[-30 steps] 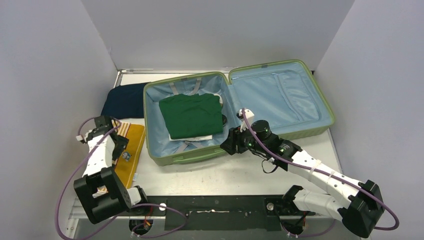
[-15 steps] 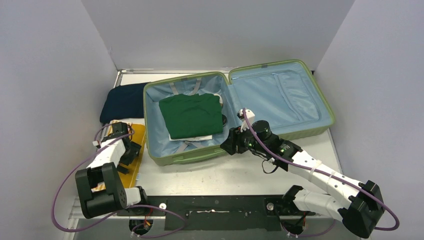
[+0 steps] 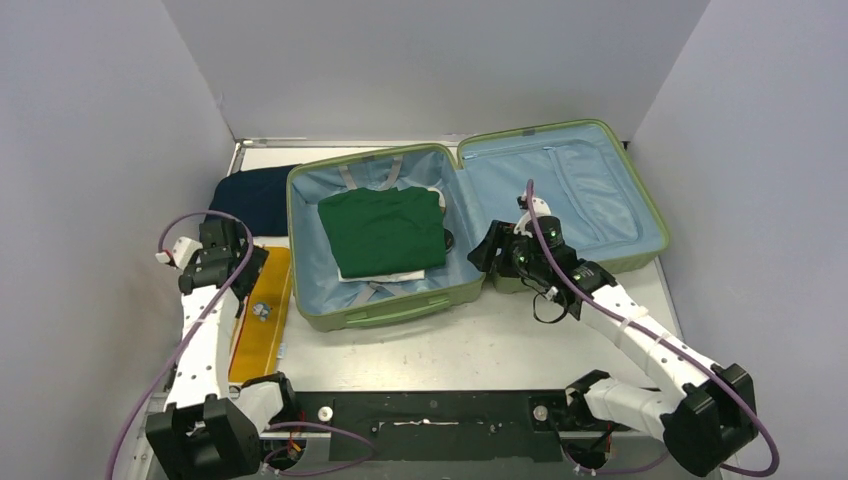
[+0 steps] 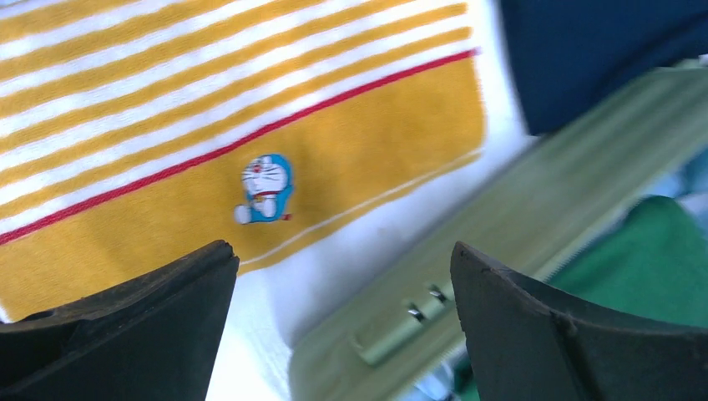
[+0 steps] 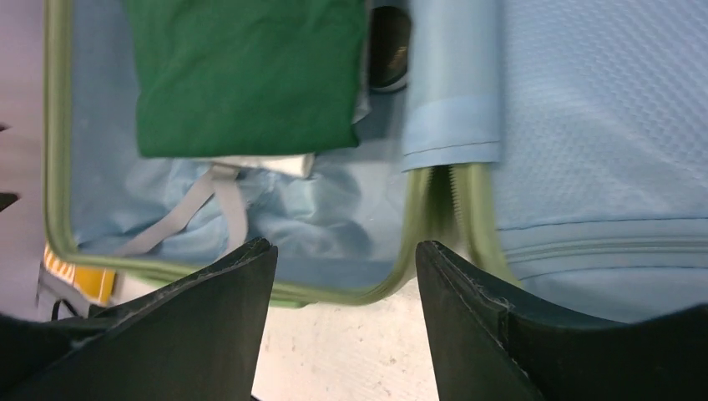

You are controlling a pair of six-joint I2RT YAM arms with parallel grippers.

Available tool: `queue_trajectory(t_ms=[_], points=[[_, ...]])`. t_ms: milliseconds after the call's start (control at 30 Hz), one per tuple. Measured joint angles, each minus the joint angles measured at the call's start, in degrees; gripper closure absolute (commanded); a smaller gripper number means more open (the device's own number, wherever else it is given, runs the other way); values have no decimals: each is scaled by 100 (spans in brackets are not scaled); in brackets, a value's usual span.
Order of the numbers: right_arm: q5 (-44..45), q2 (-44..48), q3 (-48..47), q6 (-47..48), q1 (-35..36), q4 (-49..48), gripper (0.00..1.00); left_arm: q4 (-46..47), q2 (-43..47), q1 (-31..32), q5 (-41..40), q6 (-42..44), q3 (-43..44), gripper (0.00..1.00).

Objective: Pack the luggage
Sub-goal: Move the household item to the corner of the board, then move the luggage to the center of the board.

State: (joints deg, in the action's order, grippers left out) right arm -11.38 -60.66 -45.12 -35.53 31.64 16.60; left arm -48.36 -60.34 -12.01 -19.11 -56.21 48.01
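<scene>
Top external view: the luggage (image 3: 385,312), a light-green hard-shell case lined in pale blue, lies open across the middle and back of the table (image 3: 450,350), its two halves side by side. The left half holds a folded green garment (image 3: 385,230) stacked on a white one (image 3: 380,274). The right half shows only its zipped lining panel.

The left gripper (image 3: 235,262) hangs over the far end of a yellow striped cloth (image 3: 262,315) that lies on the table just beside the case's left wall. A navy garment (image 3: 245,200) sits behind the cloth, against the same wall. The left wrist camera shows this gripper (image 4: 338,251) spread wide and holding nothing. Below it are the cloth (image 4: 167,125) with its small blue cartoon patch (image 4: 263,188), the navy garment (image 4: 601,50) and the ribbed shell of the luggage (image 4: 534,192).

The right gripper (image 3: 490,255) is poised above the near end of the hinge where the two halves meet. From its wrist camera the gripper (image 5: 344,246) also stands parted, with nothing between the fingers. In that view it looks down on the green garment (image 5: 242,75), the white one (image 5: 267,164) and grey straps (image 5: 217,205) lying loose on the lining. A dark item beside the green garment is too cropped to identify.
</scene>
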Motion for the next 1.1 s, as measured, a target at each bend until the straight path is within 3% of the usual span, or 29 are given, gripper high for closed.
queue_trajectory(t_ms=[200, 433, 700, 967, 1100], points=[[66, -531, -15, -544, -282, 4, 38, 409, 240, 354, 553, 79, 149, 7], [66, -1038, -15, -837, -275, -164, 48, 1176, -656, 1812, 977, 533, 70, 17], [302, -1134, 146, -1108, -289, -382, 75, 1375, -1766, 1827, 796, 1075, 223, 45], [616, -1202, 208, -1316, -269, -568, 79, 1204, -2811, 1779, 734, 1683, 1088, 65], [826, -1405, 109, -1344, -280, -715, 79, 1215, -3353, 1775, 798, 2061, 1692, 68]])
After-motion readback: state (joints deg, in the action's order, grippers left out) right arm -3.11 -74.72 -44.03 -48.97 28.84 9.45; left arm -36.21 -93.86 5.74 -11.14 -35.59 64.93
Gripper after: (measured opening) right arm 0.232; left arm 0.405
